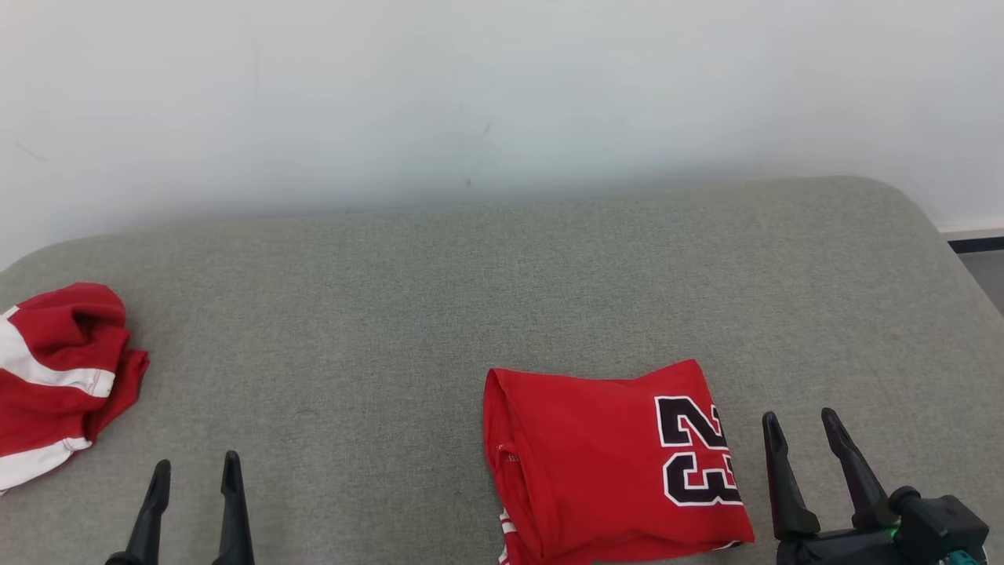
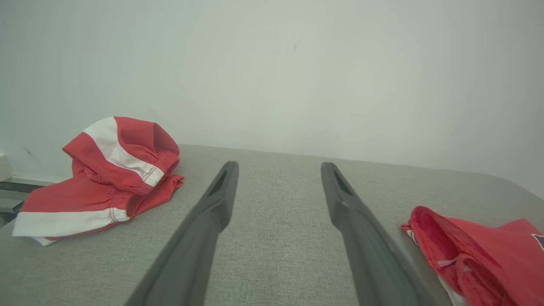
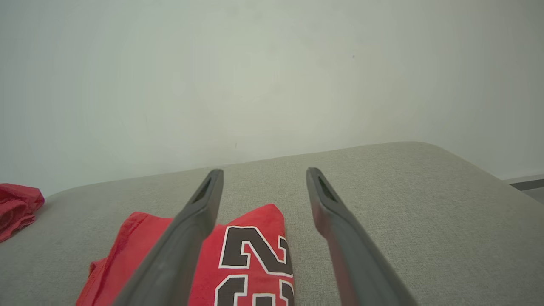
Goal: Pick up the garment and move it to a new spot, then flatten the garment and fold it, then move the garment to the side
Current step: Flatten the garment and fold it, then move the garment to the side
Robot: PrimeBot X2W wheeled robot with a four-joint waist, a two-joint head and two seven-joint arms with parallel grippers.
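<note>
A red garment [image 1: 612, 459] with a black number 23 lies folded into a rough square on the grey cushion, near the front, right of the middle. Its number side lies under my right fingers in the right wrist view [image 3: 250, 259], and its rolled edge sits at the lower right of the left wrist view [image 2: 467, 250]. My right gripper [image 1: 804, 428] stands open just right of the garment, apart from it, nothing between its fingers [image 3: 199, 212]. My left gripper [image 1: 196, 471] is open at the lower left over bare cushion, fingers [image 2: 221, 191] empty.
A crumpled pair of red and white shorts [image 1: 59, 377] lies at the cushion's left edge, also in the left wrist view [image 2: 106, 174]. The grey cushion [image 1: 471, 298] ends at a white wall behind; its right edge drops to the floor [image 1: 980, 267].
</note>
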